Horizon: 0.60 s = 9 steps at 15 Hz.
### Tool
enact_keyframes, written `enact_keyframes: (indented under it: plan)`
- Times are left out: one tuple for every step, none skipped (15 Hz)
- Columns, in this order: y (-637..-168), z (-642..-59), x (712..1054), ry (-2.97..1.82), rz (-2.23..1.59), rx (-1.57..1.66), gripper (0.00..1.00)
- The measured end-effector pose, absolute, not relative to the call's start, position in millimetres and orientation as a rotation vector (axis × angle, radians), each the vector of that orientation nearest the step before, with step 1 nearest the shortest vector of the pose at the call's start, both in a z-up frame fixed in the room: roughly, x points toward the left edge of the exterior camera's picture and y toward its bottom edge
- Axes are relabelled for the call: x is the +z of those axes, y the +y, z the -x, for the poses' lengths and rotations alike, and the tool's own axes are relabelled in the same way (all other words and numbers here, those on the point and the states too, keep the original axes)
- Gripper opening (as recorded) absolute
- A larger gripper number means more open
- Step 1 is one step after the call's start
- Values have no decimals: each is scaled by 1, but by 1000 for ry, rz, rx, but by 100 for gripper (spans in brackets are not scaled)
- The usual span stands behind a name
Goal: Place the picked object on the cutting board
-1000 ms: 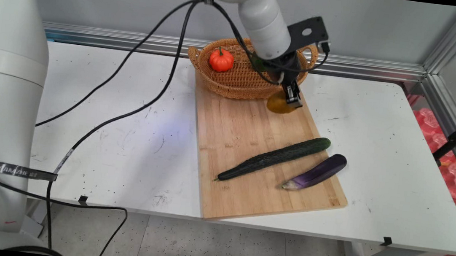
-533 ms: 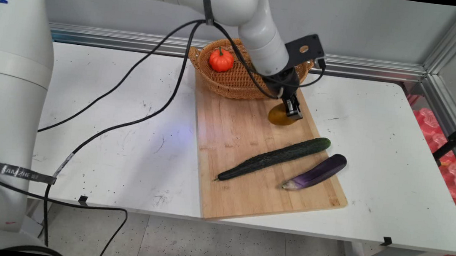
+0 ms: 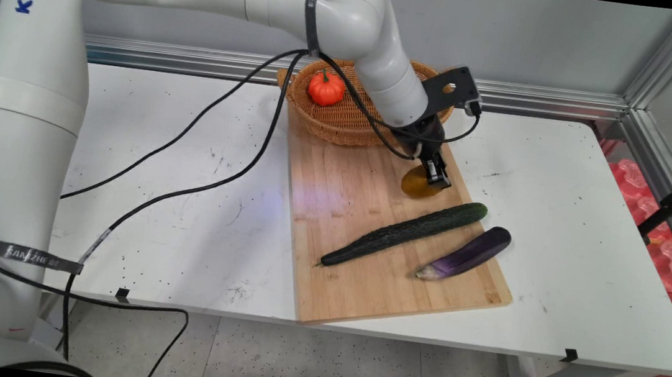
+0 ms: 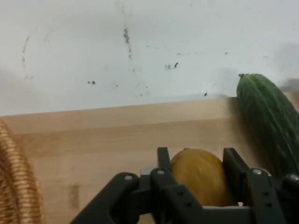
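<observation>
Yellow-brown potato-like lump (image 4: 200,175) sitting between claw (image 3: 435,175) fingers; I am reading claw as clamping it on both sides. Whether lump is resting on wooden board (image 3: 361,241) or hanging just above, I cannot tell. Cucumber (image 3: 404,234) lying just beside claw toward desk's (image 3: 579,251) near edge, long axis running diagonally across board. Eggplant (image 3: 465,253) lying beyond cucumber. Wicker basket (image 3: 343,120) with orange pumpkin (image 3: 326,87) sitting behind claw.

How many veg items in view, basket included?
4: pumpkin in the basket; yellow-brown one held in the gripper over the board; cucumber and eggplant lying on the board. The arm may hide more in the basket.
</observation>
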State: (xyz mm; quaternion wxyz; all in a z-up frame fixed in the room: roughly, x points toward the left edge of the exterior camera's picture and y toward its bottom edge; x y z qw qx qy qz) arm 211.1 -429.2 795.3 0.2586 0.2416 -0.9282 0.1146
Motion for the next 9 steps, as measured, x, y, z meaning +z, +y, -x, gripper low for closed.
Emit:
enact_keyframes:
  plan:
    - [-429, -210, 794, -2512, -656, 306, 0]
    - [-429, -209, 792, -2510, -656, 303, 0]
    - [-430, -208, 791, -2505, -656, 298, 0]
    - [-430, -207, 790, -2501, -655, 294, 0]
    - [-430, -207, 789, -2497, -655, 291, 100]
    - [-430, -206, 788, -2493, -655, 288, 100]
    - [-430, -205, 788, -2489, -656, 285, 100]
    - [-430, -204, 788, -2485, -657, 283, 100]
    - [-430, -204, 789, -2481, -659, 280, 100]
